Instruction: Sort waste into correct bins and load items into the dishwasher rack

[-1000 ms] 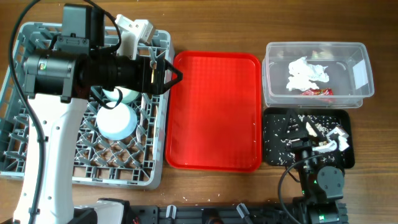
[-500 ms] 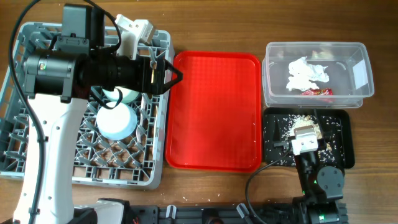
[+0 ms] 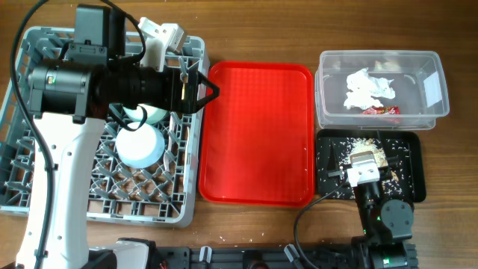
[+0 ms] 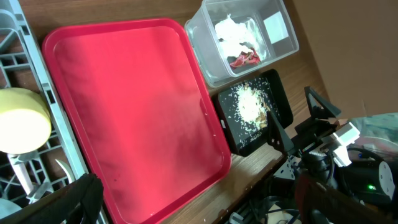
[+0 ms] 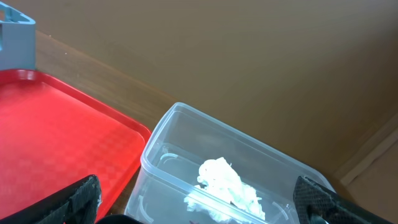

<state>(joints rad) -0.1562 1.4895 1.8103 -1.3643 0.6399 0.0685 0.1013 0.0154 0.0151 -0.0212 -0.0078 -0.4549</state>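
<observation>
One red tray (image 3: 258,134) between rack (image 3: 112,196) and clear tub (image 3: 323,104), black tray (image 3: 323,168)

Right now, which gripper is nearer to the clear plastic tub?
Right. The right gripper hangs over the black tray, directly beside the tub; the left gripper is at the rack's edge, across the red tray.

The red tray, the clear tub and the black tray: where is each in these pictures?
red tray (image 3: 258,134), overhead view, on the bare middle of its floor.
clear tub (image 3: 328,90), overhead view, on its left wall.
black tray (image 3: 320,164), overhead view, on its left rim.
</observation>
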